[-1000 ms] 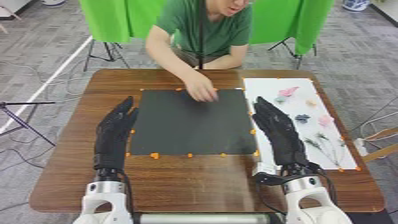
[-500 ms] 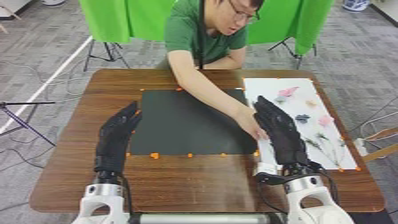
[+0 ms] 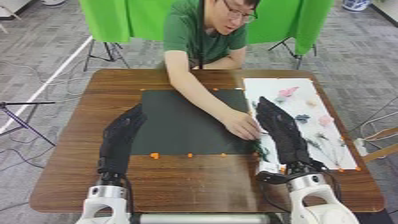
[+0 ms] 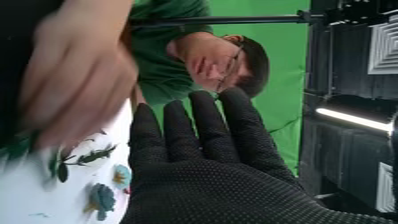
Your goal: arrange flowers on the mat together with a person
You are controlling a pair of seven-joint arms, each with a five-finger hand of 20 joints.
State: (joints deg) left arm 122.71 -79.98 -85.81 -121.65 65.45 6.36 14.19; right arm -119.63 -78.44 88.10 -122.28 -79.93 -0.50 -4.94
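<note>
My left hand (image 3: 122, 136) is held over the left edge of the black mat (image 3: 182, 120), fingers half bent. My right hand (image 3: 282, 131) is over the left part of the white sheet, and in the right wrist view my right hand (image 4: 213, 185) has straight, spread fingers. Beside it a person's hand (image 3: 241, 125) holds a dark green sprig (image 3: 260, 149) at the mat's right edge; the person's hand (image 4: 80, 85) is blurred in the right wrist view. On the white sheet (image 3: 266, 87) lie a pink flower (image 3: 288, 92), a blue flower (image 3: 302, 118), another pink flower (image 3: 325, 121) and green sprigs (image 3: 330, 145).
The brown table (image 3: 204, 185) surrounds mat and sheet. Orange tabs (image 3: 155, 155) line the mat's edges. The person's forearm (image 3: 197, 95) crosses over the mat from the far side. A wooden frame (image 3: 378, 142) stands off the table's right edge.
The person's hand went from the mat's far part to beside my right hand, then drew slightly back leftward, now with a green sprig. My hands have shifted only slightly.
</note>
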